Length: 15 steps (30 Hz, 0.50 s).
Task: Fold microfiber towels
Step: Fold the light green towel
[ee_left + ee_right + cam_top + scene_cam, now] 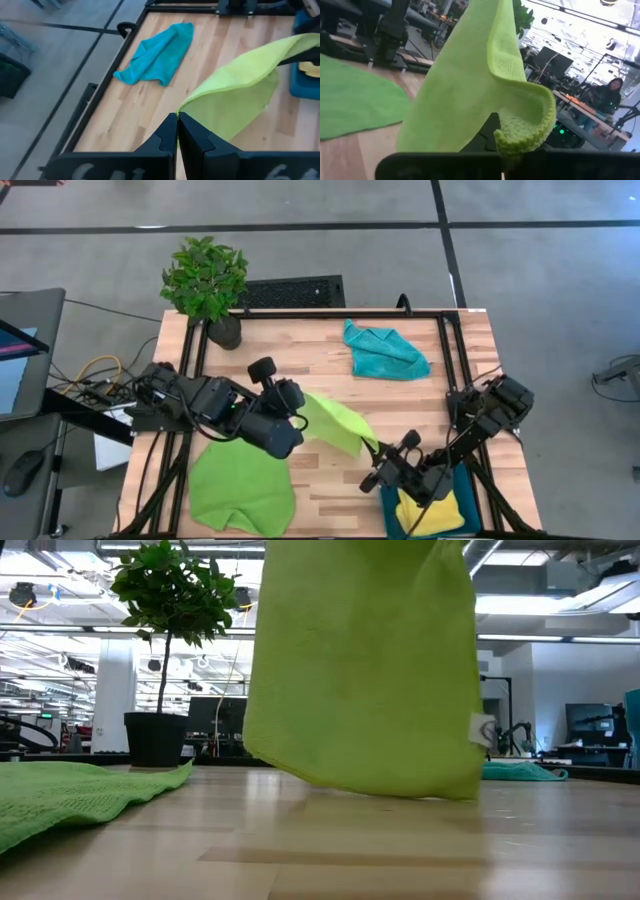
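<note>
A lime green towel [335,423] hangs between my two grippers over the table's middle. In the low view [365,670] its lower edge is just at the table top; I cannot tell if it touches. My left gripper [300,416] is shut on its left end and my right gripper [373,448] on its right end. A second green towel [240,485] lies spread at the front left. A turquoise towel [385,350] lies crumpled at the far middle. A yellow towel [432,515] lies on a blue thing at the front right. My left gripper pinches a corner of the lime towel [183,108] between its two shut fingers [167,134], slanting down from the table's left. The cloth runs away from the fingers, drawn toward the other gripper, and sags below. My right gripper holds the lime towel's hemmed edge [522,132], curled over where it is held. The cloth itself covers the fingers, so the exact hold does not show. It comes from the table's right and near side, and the towel hangs down from it.
A potted plant [207,285] stands at the far left corner. A black frame [440,315] runs round the table's edges. Bare wood lies below the hanging towel [330,360]. Desks, screens and a person [607,97] show in the room behind.
</note>
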Available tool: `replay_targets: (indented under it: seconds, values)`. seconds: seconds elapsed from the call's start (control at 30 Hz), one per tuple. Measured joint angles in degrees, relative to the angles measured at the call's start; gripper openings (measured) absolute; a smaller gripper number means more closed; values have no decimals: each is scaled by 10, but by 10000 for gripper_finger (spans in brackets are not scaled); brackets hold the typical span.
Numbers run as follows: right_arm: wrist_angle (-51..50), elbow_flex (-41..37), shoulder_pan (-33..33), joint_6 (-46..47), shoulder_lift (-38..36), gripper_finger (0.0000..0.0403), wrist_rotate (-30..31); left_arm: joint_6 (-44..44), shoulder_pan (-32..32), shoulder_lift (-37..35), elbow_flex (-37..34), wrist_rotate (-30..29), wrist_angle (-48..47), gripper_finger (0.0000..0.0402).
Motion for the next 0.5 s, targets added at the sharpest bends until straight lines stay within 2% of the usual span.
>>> replay_targets:
  seconds: [0.3,0.5]
  values:
    - [25,-34,11,-32,-10,4,1,-70,-32,0,-59,14,0,0]
    - [35,-88,-7,-40,-68,3,1,-130,-40,0,-138,12,0,0]
